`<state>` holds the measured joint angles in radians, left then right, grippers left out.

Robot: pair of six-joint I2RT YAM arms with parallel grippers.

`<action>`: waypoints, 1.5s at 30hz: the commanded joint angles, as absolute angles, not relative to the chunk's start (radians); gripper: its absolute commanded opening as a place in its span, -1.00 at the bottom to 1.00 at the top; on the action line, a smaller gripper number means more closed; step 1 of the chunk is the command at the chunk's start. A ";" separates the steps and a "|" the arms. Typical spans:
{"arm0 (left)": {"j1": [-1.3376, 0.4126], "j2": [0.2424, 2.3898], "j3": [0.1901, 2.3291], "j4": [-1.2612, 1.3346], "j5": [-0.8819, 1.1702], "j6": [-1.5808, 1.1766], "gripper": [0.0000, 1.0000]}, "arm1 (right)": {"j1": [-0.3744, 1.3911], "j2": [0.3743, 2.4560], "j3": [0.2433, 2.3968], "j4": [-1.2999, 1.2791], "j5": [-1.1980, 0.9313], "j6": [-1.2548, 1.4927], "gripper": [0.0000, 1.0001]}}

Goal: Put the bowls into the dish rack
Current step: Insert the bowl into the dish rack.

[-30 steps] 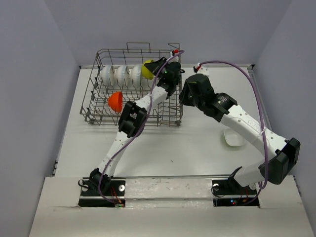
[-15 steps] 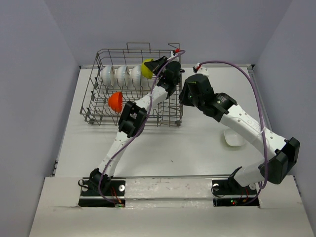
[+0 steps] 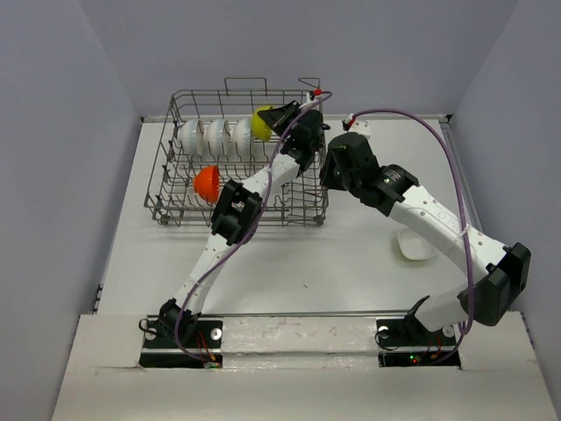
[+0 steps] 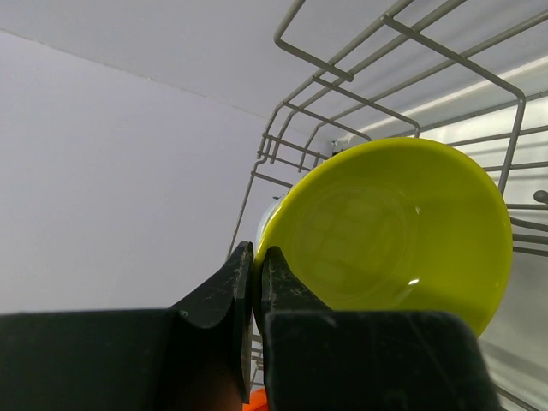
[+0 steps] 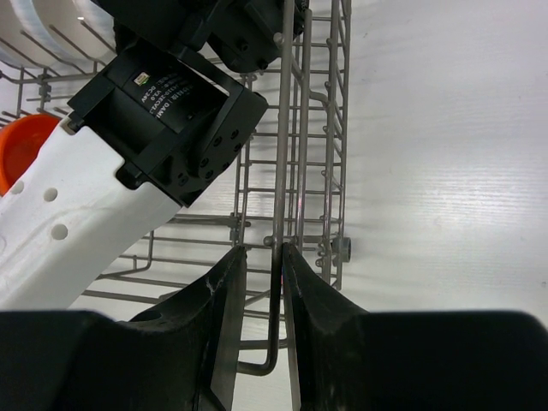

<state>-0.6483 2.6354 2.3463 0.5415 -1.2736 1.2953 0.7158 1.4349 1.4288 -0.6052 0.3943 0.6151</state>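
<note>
The dish rack [image 3: 166, 158] stands at the back left of the table. Inside it are three white bowls [image 3: 215, 133] on edge in a row and an orange bowl [image 3: 206, 181] lower down. My left gripper [image 3: 279, 118] is shut on the rim of a yellow bowl [image 3: 261, 123], holding it on edge at the right end of the white row. In the left wrist view the yellow bowl [image 4: 385, 231] shows large beyond my left gripper [image 4: 255, 257]. My right gripper [image 5: 264, 257] is closed around the top wire of the dish rack [image 5: 281, 128] on its right side.
One more white bowl [image 3: 416, 246] lies on the table to the right, beside my right forearm. The left arm's wrist [image 5: 171, 103] reaches over the rack close to my right gripper. The orange bowl [image 5: 21, 145] shows at the left edge of the right wrist view.
The rack with its bowls has shifted slightly to the right and toward me. Both grippers keep their holds.
</note>
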 commanded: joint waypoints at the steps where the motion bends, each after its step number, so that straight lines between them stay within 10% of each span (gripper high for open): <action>1: -0.712 2.594 2.431 0.598 -1.356 1.326 -1.00 | 0.732 1.431 1.440 -0.580 0.394 0.611 -0.44; 40: -0.680 2.108 1.976 0.417 -1.390 0.922 -1.00 | 0.732 1.440 1.434 -0.572 0.388 0.621 -0.89; 45: -0.681 2.002 1.950 -0.146 -1.355 0.457 -1.00 | 0.732 1.436 1.425 -0.558 0.368 0.615 -0.89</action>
